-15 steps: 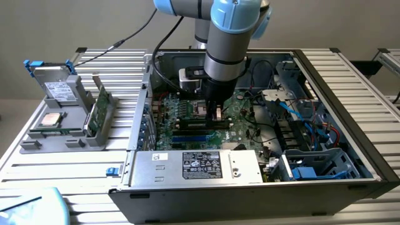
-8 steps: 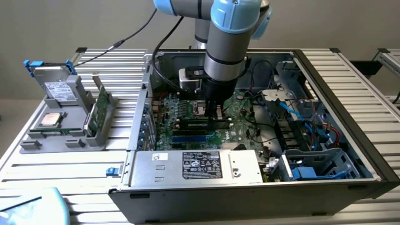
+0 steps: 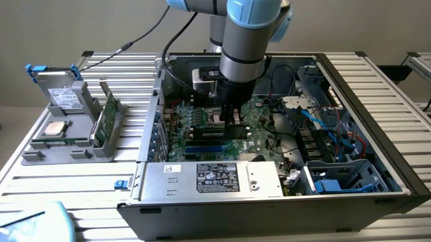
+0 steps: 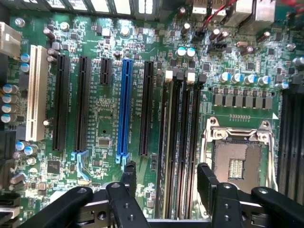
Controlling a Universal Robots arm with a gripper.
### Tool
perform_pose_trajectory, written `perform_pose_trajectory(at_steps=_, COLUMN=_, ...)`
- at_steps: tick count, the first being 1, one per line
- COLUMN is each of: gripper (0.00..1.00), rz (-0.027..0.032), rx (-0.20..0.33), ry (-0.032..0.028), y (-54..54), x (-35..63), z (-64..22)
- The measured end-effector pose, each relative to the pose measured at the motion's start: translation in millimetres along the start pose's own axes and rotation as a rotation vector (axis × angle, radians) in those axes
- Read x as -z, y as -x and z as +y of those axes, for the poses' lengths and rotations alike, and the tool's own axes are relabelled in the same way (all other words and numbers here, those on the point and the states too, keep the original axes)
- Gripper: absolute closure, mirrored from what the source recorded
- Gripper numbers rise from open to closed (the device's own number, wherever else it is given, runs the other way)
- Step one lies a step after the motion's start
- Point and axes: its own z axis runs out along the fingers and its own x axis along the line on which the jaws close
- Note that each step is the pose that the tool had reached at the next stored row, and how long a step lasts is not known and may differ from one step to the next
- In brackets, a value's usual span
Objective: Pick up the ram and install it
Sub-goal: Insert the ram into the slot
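Observation:
My gripper reaches down into the open computer case, over the motherboard. In the wrist view the gripper is open, and its black fingers straddle the row of black memory slots. Between the fingers I see the ram edge-on as a thin strip standing in one slot. Neither finger touches it.
The empty processor socket lies beside the memory slots, with black and blue expansion slots on their other side. A grey tray at the exterior view's left holds green circuit cards and a silver chip. The power supply and cables crowd the case.

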Motion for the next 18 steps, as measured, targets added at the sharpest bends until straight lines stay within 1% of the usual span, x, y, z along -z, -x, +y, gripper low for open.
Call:
perform_pose_trajectory(at_steps=4, gripper=0.36, rz=-0.0001, rx=0.000, ry=0.0000, y=1.7, x=12.7, z=4.3)
perform_pose_trajectory(at_steps=8, gripper=0.36, rz=-0.0005, rx=0.000, ry=-0.0002, y=2.0, x=14.3, z=5.8)
perform_pose_trajectory(at_steps=10, gripper=0.38, rz=-0.0002, rx=0.000, ry=-0.0001, y=2.0, x=14.5, z=5.8)
perform_pose_trajectory(at_steps=12, gripper=0.51, rz=-0.0001, rx=0.000, ry=-0.0001, y=2.0, x=14.5, z=5.8)
perform_pose_trajectory(at_steps=13, gripper=0.51, rz=-0.0001, rx=0.000, ry=0.0000, y=2.0, x=14.5, z=5.8)
perform_pose_trajectory(at_steps=15, gripper=0.64, rz=-0.0001, rx=0.000, ry=-0.0001, y=2.0, x=14.5, z=5.8)
perform_pose_trajectory(at_steps=16, gripper=0.64, rz=-0.0001, rx=0.000, ry=0.0000, y=2.0, x=14.5, z=5.8)
perform_pose_trajectory(at_steps=18, gripper=0.75, rz=-0.0001, rx=0.000, ry=-0.0001, y=2.0, x=14.5, z=5.8)
